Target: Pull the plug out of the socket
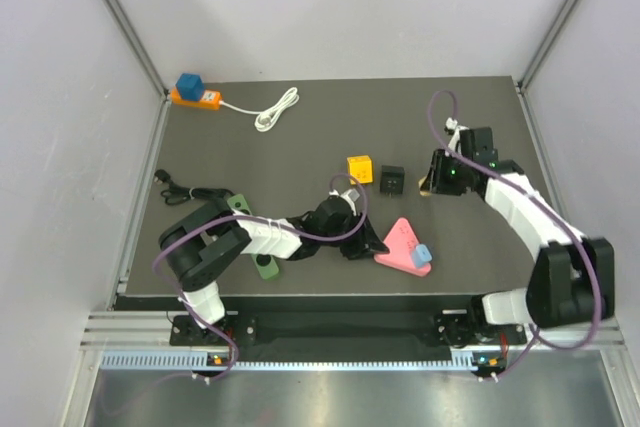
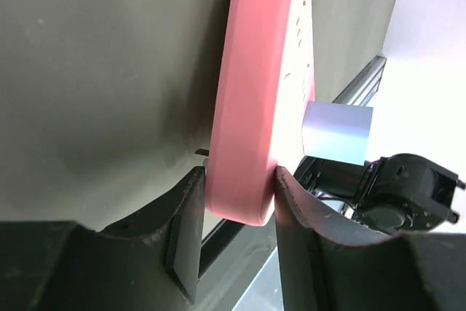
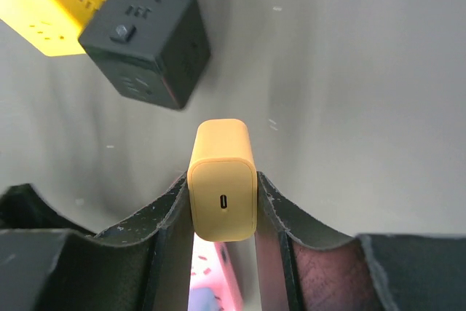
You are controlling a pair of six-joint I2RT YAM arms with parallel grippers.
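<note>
Top view: pink triangular socket [image 1: 400, 240] is held up off the dark table [image 1: 300, 147], near the front edge, right of centre. Light-blue plug [image 1: 421, 254] is seated in its top face, at the corner nearest the right arm's base. Plug is not pulled.

Left gripper [image 1: 368, 242]: reaches in from the left and is clamped on the pink socket's left edge. The left wrist view confirms this: both fingers [image 2: 186, 231] press opposite flat faces of the pink slab [image 2: 251, 107], with no gap on either side. In that view the light-blue plug [image 2: 337, 132] sticks out of the socket face, away from the fingers and not touched by them.

Right gripper [image 1: 430, 184]: beyond the pink socket and slightly to its right, well apart from it. In the right wrist view it is closed on a yellow charger plug [image 3: 222, 180], fingers [image 3: 280, 216] tight on both of its sides, USB-C port facing the camera. The charger is clear of the table. An edge of the pink socket [image 3: 218, 282] shows low in that view, under the fingers.

Other items, placed from the pink socket:
- black cube socket [image 1: 392, 181]: just beyond it, unplugged faces visible.
- yellow cube socket [image 1: 359, 168]: beyond it and to the left, next to the black cube.
- orange power strip [image 1: 200, 99] with a blue plug [image 1: 188, 83] in it: far to the rear left; its white cable [image 1: 277, 109] is coiled beside it.
</note>
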